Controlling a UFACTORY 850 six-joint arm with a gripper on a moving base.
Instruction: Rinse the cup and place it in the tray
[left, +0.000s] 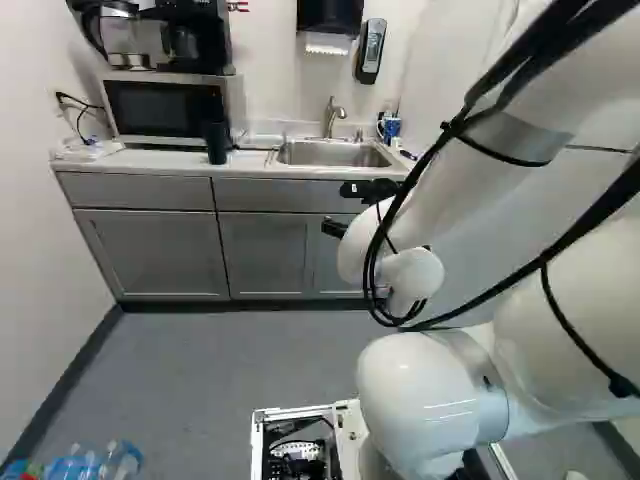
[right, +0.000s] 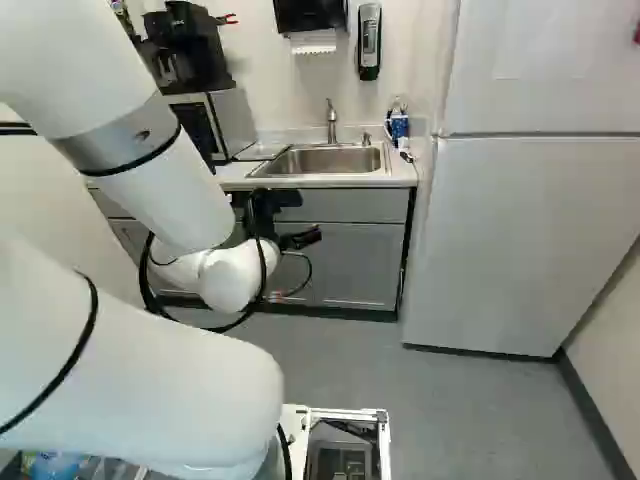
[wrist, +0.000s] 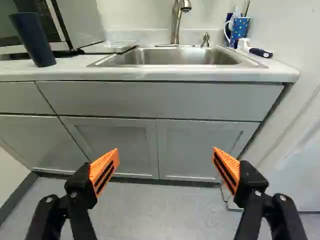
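1. Wrist view: we count two fingers on our one gripper (left: 340, 208), and they stand spread wide, with two orange pads (wrist: 104, 170) facing each other and nothing between them.
2. We see one dark blue cup (wrist: 33, 40), the task's thing, standing upright on the one countertop (wrist: 165, 74), just beside the one microwave (left: 165, 108), apart from our fingers.
3. We count one low tray (wrist: 111, 48), lying on the counter between that cup and the sink.
4. We find one metal sink (left: 333, 154) and one faucet (wrist: 176, 20) behind it; beyond the basin's other end stands one dotted blue mug (wrist: 240, 30), with one white-and-dark item (wrist: 259, 52) near its foot.
5. Under the counter we count three cabinet doors (left: 265, 255) in the left base view.
6. Above, we have one coffee maker (left: 150, 38) on the microwave, and two dispensers (left: 371, 50) on the wall.
7. In the right base view we see one white refrigerator (right: 520, 240), to the right of the cabinets.
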